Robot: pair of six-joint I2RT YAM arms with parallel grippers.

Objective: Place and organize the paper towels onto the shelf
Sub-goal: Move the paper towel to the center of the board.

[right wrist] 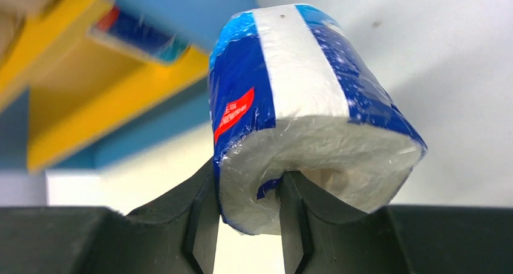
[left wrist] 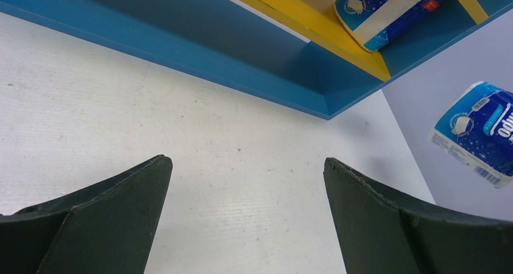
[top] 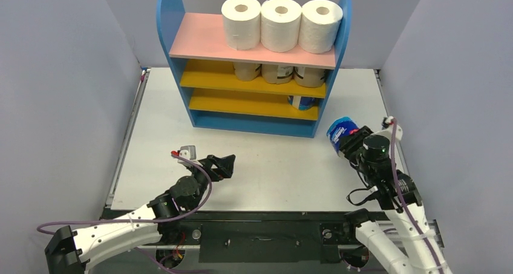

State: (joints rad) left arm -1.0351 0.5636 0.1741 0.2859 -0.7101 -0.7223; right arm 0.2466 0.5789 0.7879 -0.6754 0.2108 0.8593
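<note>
The right fingers [right wrist: 181,225] pinch a blue-and-white roll [right wrist: 302,104] of paper towel. One finger sits inside the hollow core and the other presses on the outside, so the roll's wall is clamped between them. The roll hangs off the fingertips in the air, tilted, with most of its length beyond the grip. The wall bulges and the plastic wrapper creases where it is squeezed, so the roll looks light, soft and easily dented. The glossy film is likely slippery. Holding through the core seems the surest grip, since a squeeze across the outside could crush it or let it slide.

Ahead of these fingers and to their left stands the shelf [top: 199,44]. A second blue-and-white roll [top: 300,101] lies on its lower yellow board, at the end nearest the fingers. There is free board beside that roll, farther from the fingers. Higher up, three tan rolls [top: 277,73] stand on the upper yellow board and three white rolls [top: 278,23] sit on the pink top.

The left fingers [left wrist: 109,213] are spread wide and hold nothing, with bare tabletop [top: 260,165] between them and the shelf's blue base just ahead.
</note>
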